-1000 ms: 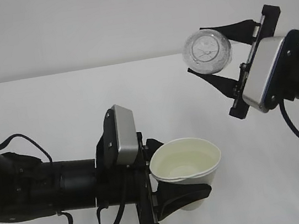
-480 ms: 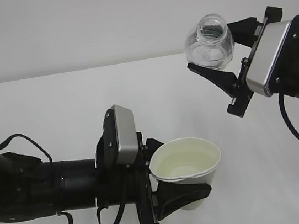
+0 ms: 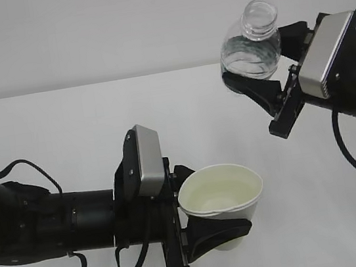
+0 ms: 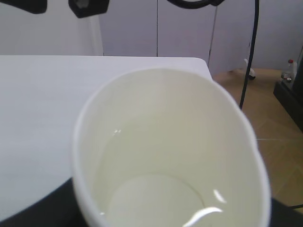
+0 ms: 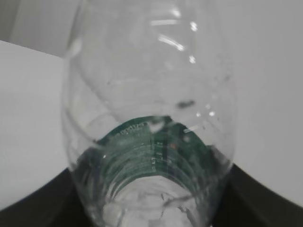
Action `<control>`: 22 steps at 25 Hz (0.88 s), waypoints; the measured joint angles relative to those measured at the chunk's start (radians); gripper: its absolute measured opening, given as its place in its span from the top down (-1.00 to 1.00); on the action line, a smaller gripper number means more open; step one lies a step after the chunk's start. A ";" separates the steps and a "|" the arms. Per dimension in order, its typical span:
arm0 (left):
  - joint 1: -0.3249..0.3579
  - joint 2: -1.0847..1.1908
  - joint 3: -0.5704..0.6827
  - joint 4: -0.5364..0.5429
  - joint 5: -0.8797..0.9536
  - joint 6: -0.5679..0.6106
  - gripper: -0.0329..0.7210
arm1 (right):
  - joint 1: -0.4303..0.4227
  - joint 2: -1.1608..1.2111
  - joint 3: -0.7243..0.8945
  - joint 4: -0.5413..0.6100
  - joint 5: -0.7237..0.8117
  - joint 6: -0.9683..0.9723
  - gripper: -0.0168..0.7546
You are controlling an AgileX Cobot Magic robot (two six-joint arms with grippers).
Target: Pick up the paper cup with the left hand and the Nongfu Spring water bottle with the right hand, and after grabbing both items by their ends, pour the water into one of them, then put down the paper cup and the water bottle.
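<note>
Green label seen only in right wrist view; capless Nongfu Spring water bottle point(image 3: 249, 47) clamped aloft by right gripper point(image 3: 248, 64). Cream paper cup point(image 3: 223, 201), rim squeezed oval, water point(image 4: 156, 189) inside, clasped by left gripper point(image 3: 207, 225) above table point(image 3: 64, 123).

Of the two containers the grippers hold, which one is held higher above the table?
The Nongfu Spring water bottle, gripped by the right hand. It is clear plastic; the cream paper cup in the left hand sits lower.
</note>
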 joint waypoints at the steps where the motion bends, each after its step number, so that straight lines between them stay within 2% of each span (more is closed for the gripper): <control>1: 0.000 0.000 0.000 0.000 0.000 0.000 -0.17 | 0.000 0.000 0.000 0.000 0.000 0.015 -0.27; 15: 0.000 0.000 0.000 0.000 0.000 0.002 -0.17 | 0.000 0.000 0.000 0.004 0.000 0.143 -0.26; 22: 0.000 0.000 0.000 0.000 0.000 0.002 -0.17 | 0.000 0.000 0.000 0.068 0.000 0.174 -0.26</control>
